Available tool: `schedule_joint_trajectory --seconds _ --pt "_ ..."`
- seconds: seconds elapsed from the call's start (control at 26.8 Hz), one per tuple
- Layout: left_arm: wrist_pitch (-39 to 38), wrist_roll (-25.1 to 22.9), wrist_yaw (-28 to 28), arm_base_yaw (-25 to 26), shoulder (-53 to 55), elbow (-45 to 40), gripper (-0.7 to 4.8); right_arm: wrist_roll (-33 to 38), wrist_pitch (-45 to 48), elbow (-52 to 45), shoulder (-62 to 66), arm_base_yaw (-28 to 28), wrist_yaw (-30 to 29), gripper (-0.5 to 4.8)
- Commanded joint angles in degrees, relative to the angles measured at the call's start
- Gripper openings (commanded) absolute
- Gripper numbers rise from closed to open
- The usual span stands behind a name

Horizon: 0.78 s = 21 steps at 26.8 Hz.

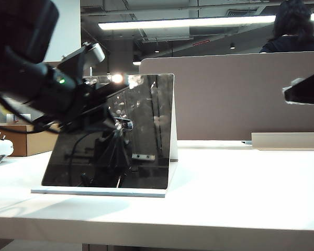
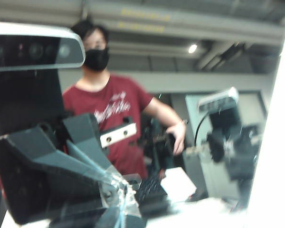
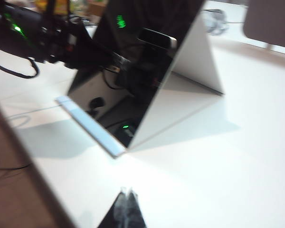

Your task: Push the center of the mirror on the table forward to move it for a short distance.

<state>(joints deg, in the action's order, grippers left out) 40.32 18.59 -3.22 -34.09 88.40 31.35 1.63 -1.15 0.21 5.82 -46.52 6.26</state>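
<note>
The table point(image 1: 240, 183) is a wide white top, and the mirror point(image 1: 141, 130) stands on its left half, a dark square panel leaning back on a thin white stand point(image 1: 173, 136), with a flat white base point(image 1: 99, 191) along its near edge. Far behind it runs a brown partition point(image 1: 240, 94).

The step in hand looks like the push itself, or the last instant before it. The left arm point(image 1: 36, 78) reaches in from the left and its left gripper point(image 1: 121, 124) sits right at the glass, roughly at the middle of the panel's width and a little above mid-height. In the left wrist view the left gripper point(image 2: 121, 197) fills the near foreground, fingertips drawn together to a point against the reflective surface, so I judge it closed on nothing; actual contact is likely but blur keeps me from being sure.

The next move calls for a slow, level drive away from the near edge, kept central so the base slides straight and does not pivot, and low enough not to fold the panel back on its stand.

The right gripper point(image 3: 127, 204) hangs well apart, near and right of the mirror, fingertips together and empty.
</note>
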Motion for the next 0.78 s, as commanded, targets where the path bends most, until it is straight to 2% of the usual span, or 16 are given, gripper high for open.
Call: schedule_joint_trajectory --seconds 0.04,0.48,0.78 --pt "0.72 -2.16 -0.46 1.16 4.90 5.64 -0.05 0.07 0.96 -0.24 0.07 5.18 0.09 -0.05" --pt "0.42 -3.63 3.74 7.08 24.57 28.04 -0.05 0.04 1.01 -0.24 1.66 14.43 0.09 -0.05" --pt "-7.78 -5.97 7.34 10.36 38.97 51.91 -0.05 0.04 0.94 -0.24 4.74 19.65 0.11 -0.05"
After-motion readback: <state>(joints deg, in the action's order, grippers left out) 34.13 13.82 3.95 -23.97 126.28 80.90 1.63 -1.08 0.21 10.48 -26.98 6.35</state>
